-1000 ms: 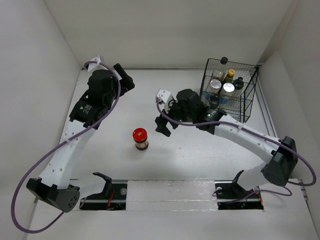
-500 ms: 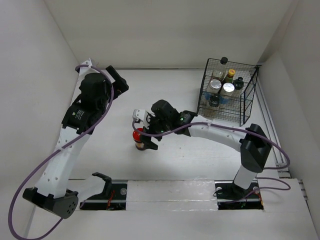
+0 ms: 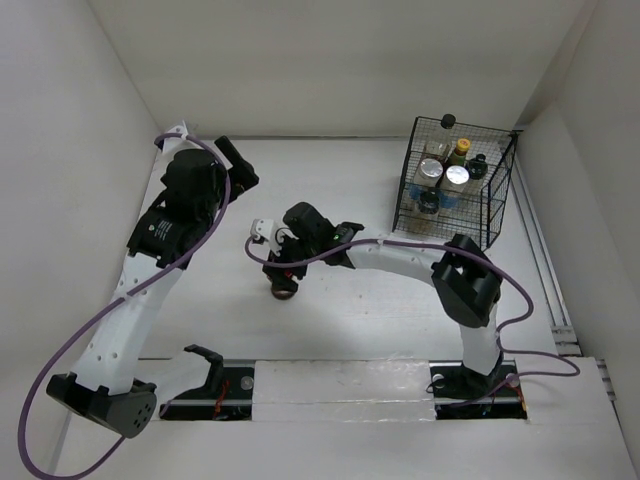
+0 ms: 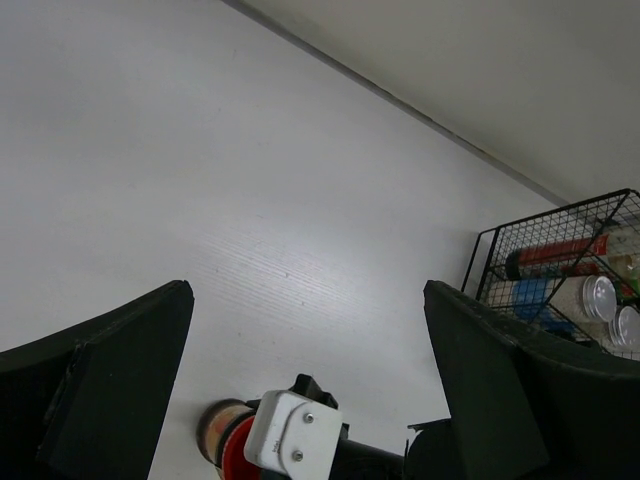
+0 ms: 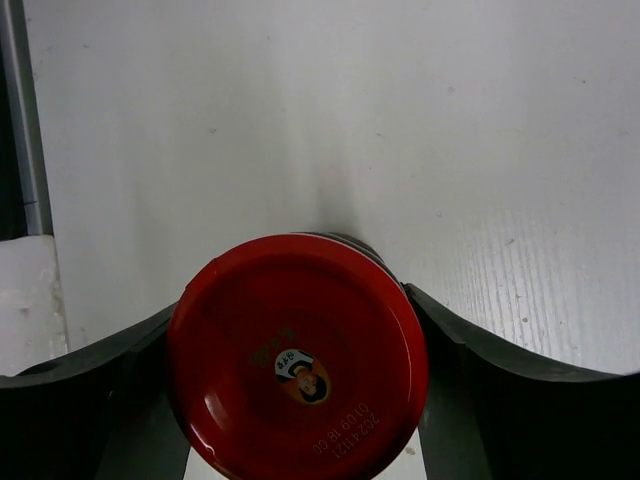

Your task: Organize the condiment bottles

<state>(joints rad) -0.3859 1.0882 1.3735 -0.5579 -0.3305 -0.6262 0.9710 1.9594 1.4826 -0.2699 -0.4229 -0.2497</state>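
Right gripper (image 5: 296,315) sits over the red-lidded jar (image 5: 297,365), fingers (image 5: 120,370) snug against both its sides as it stands upright on the white table (image 5: 300,100), well apart from the wire basket (image 3: 497,215), while the left gripper (image 4: 307,300) hangs wide open, holding nothing.

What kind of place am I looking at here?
Probably a robotics lab test bench, not a kitchen: a left arm and right arm bolted to a plain white table, boxed in by bare white walls, with only a red-lidded jar and a wire basket of condiment bottles as props.
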